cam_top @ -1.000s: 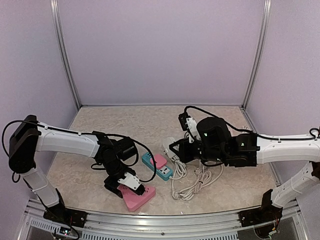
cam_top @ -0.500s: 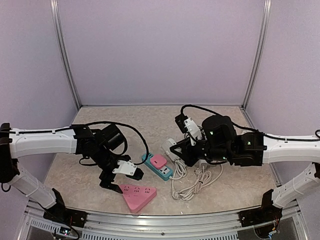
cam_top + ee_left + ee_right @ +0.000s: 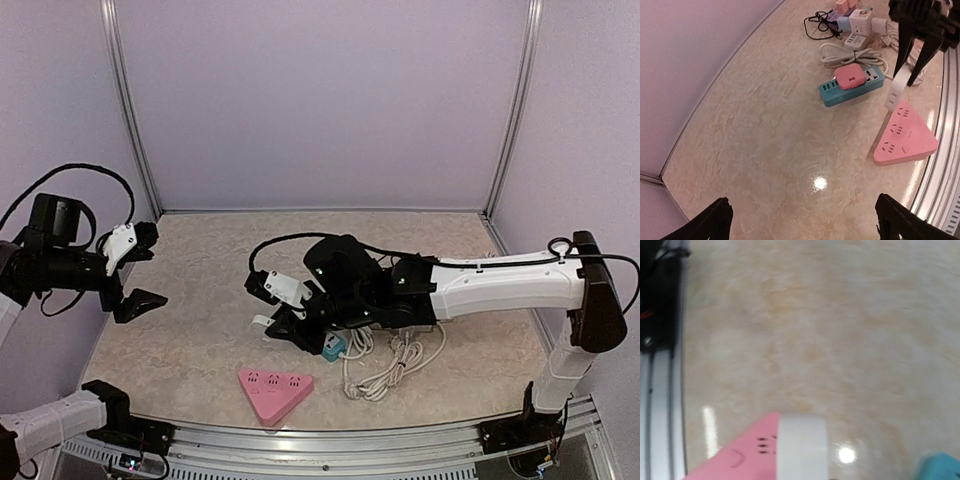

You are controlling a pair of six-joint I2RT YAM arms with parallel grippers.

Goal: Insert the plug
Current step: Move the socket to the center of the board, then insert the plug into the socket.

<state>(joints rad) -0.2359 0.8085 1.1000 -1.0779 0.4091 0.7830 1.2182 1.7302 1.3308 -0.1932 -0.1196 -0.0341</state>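
Pinching white rectangular plug (image 3: 896,87) in right hand (image 3: 906,75), long axis hanging downward, hovering over one corner of pink triangular plastic socket strip (image 3: 904,135) lying on counter (image 3: 765,125). Left hand (image 3: 138,270) spread, idling well apart.

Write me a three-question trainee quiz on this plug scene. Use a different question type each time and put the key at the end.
1. True or false: the right end effector grips the white plug.
2. What sits on the teal power strip? A) a pink adapter B) a mug C) nothing
3. Fill in: the left end effector is ____ (open or shut).

Key: 1 true; 2 A; 3 open.
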